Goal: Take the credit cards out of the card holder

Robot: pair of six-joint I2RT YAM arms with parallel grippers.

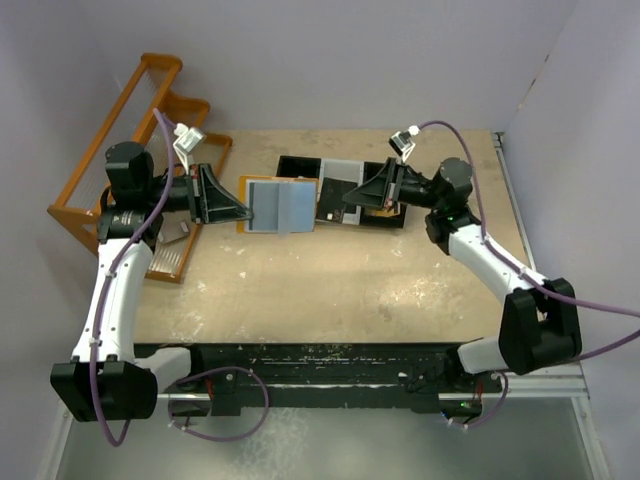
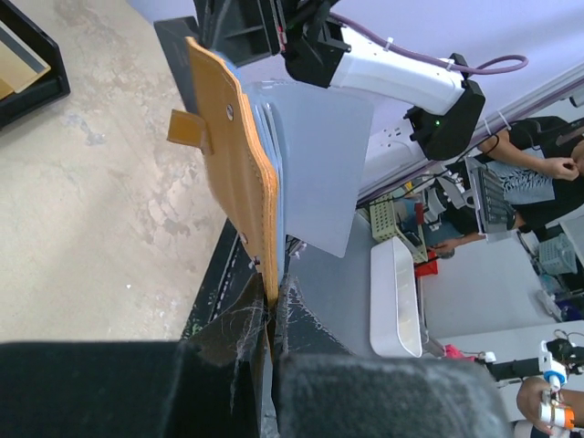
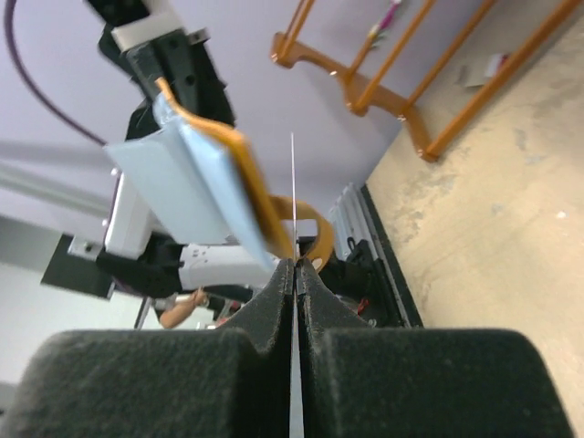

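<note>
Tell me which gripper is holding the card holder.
The left gripper, pinching the tan card holder by its edge; the right gripper is shut on a thin card instead.

light: bright, even | shadows: soft, faint | focus: top view sharp; wrist views' near foreground blurred

Looks like a robotics lab, set up as a test cell. Shows 2 white-and-black arms, left arm (image 1: pixel 108 290) and right arm (image 1: pixel 490 262), bolted at the near edge of a worn tan table (image 1: pixel 330 290), with purple cables (image 1: pixel 445 124) trailing from them and plain pale walls (image 1: pixel 350 60) closing in 3 sides. Beyond the table edge, from the left wrist: a white power strip (image 2: pixel 397 137), a white tub (image 2: pixel 394 292), a pale green perforated bin (image 2: pixel 385 219), and a person (image 2: pixel 538 173) in a dark printed shirt.
</note>
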